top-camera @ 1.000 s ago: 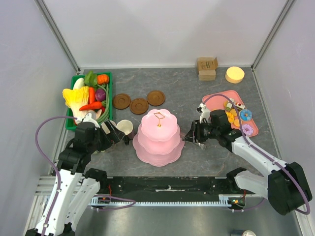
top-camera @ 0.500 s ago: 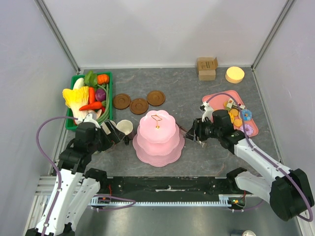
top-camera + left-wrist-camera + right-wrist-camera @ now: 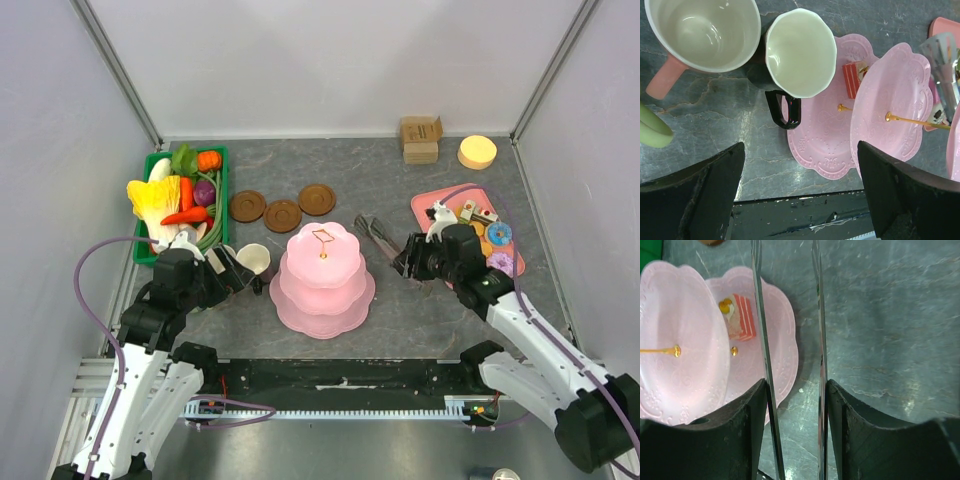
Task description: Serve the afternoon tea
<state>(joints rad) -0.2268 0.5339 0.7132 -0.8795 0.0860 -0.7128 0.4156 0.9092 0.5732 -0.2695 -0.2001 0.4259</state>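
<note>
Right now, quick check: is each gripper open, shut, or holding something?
Left gripper: open, holding nothing.
Right gripper: half open, holding the metal tongs.

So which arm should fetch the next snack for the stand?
Right: the right gripper holds tongs beside the pink snack tray; the open left gripper sits by the mugs.

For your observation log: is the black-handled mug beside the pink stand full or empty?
Empty. The left wrist view looks down into the black-handled mug and shows only its bare pale inside, no liquid or snack.
</note>
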